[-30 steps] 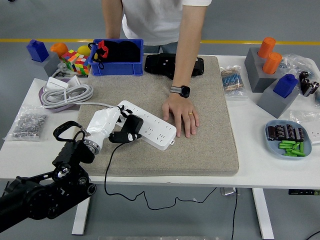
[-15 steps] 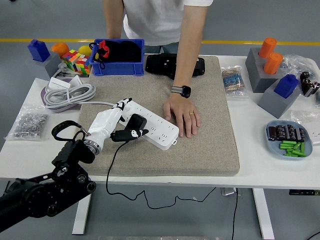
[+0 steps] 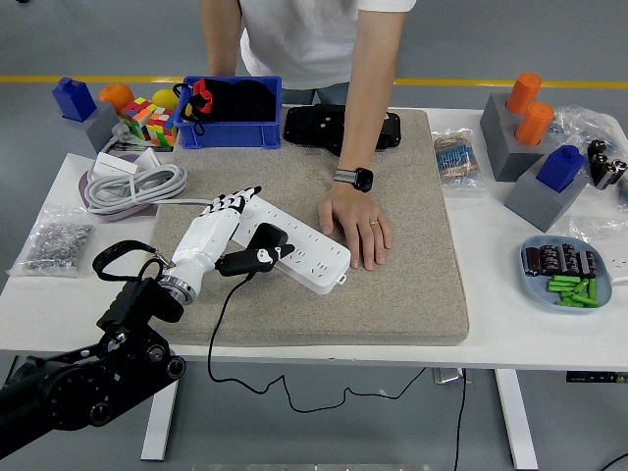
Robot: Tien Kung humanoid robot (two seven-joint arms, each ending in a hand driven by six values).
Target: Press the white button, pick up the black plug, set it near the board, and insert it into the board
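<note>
So on the white table (image 3: 491, 334) we've got the tan mat (image 3: 412, 275), and on it the white power strip (image 3: 299, 250), which we're taking as the board. Its long axis runs diagonally, from upper left down to lower right. A person's hand (image 3: 355, 228) lies flat on the mat just beside the strip's right end, maybe steadying it.

Our left hand (image 3: 218, 235) is the only one of ours in view, so it's the nearer one. It sits at the strip's left part, fingers stretched out along the strip and thumb open beside the black plug (image 3: 257, 252). The plug is small, chunky and matte black, with its thin cord (image 3: 211, 339) trailing off the table's front edge. It sits right against the strip's top face; we can't tell whether the prongs are in a socket.
</note>
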